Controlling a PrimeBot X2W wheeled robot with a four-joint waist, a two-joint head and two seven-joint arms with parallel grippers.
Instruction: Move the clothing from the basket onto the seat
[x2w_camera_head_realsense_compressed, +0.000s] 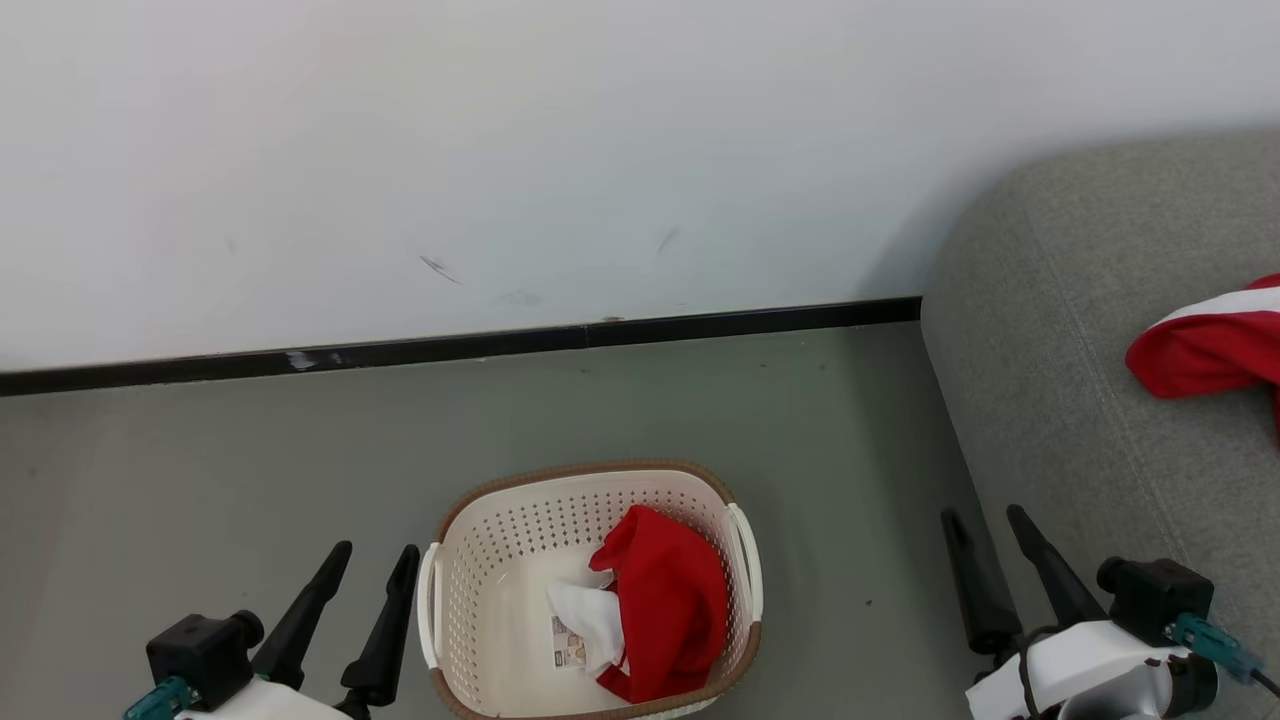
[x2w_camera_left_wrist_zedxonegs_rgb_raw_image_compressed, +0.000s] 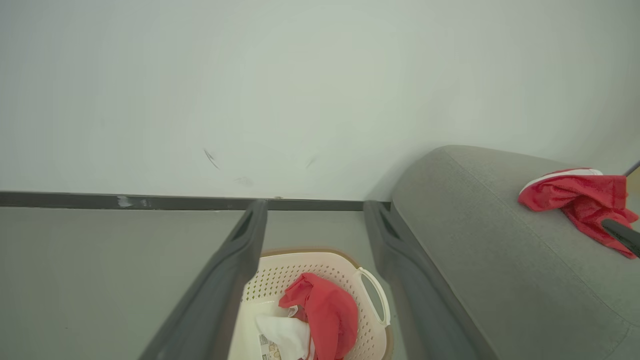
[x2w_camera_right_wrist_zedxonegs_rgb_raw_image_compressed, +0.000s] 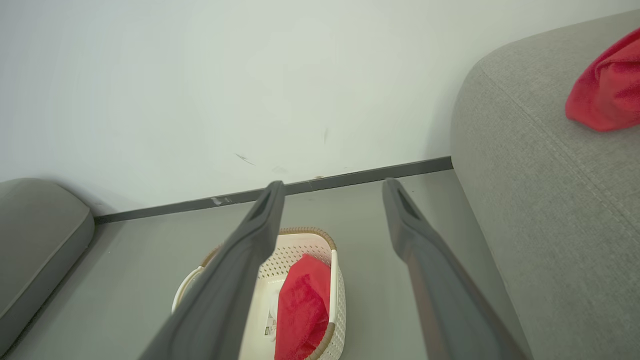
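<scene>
Two grippers are hanging spread wide and empty: left gripper (x2w_camera_head_realsense_compressed: 377, 548) beside the basket (x2w_camera_head_realsense_compressed: 590, 468), right gripper (x2w_camera_head_realsense_compressed: 982, 513) beside the seat (x2w_camera_head_realsense_compressed: 1050, 420). One red garment (x2w_camera_head_realsense_compressed: 665, 600) is lying in the basket, another garment (x2w_camera_head_realsense_compressed: 1205, 350) on the seat. Right wrist view is catching a grey cushion (x2w_camera_right_wrist_zedxonegs_rgb_raw_image_compressed: 35, 235) at its left.

My left gripper (x2w_camera_head_realsense_compressed: 375, 550), two long dark tapering fingers on a white wrist shell (x2w_camera_head_realsense_compressed: 265, 700) with a black block (x2w_camera_head_realsense_compressed: 205, 645) and a teal plug (x2w_camera_head_realsense_compressed: 160, 697) on its outer side, stands wide open and empty. The fingers lean up and slightly inward, toward the other arm. My right gripper (x2w_camera_head_realsense_compressed: 981, 513), of the same build, is spread just as wide with nothing between its fingers, which lean up and a little inward, toward the left one.
</scene>
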